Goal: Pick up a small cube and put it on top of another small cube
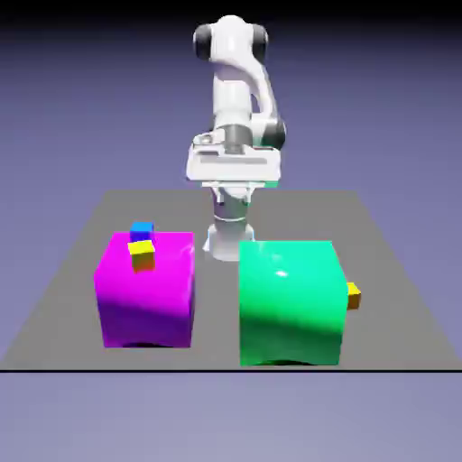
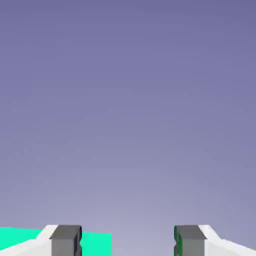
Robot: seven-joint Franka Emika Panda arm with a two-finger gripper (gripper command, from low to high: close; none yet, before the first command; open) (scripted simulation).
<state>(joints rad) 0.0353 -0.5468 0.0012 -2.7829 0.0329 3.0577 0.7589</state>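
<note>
Since the gripper [image 2: 128,242] hangs back near the arm's base, the coming move turns on reaching forward and choosing a side. At the exterior view's left, 1 orange cube with a yellow top [image 1: 142,258] shows against the upper part of the pink block [image 1: 147,302]; whether it rests there cannot be told. The blue cube [image 1: 142,229] is just behind it. In the middle, the jaws stand wide with 0 things between them. Next comes the green block [image 1: 290,302], a tall edge to clear. At the far right, 1 orange cube [image 1: 353,297] peeks past that block, partly hidden, with bare table [image 1: 390,311] on its outer side. Neither cube has a long axis; the outer side probably gives the easier room.
</note>
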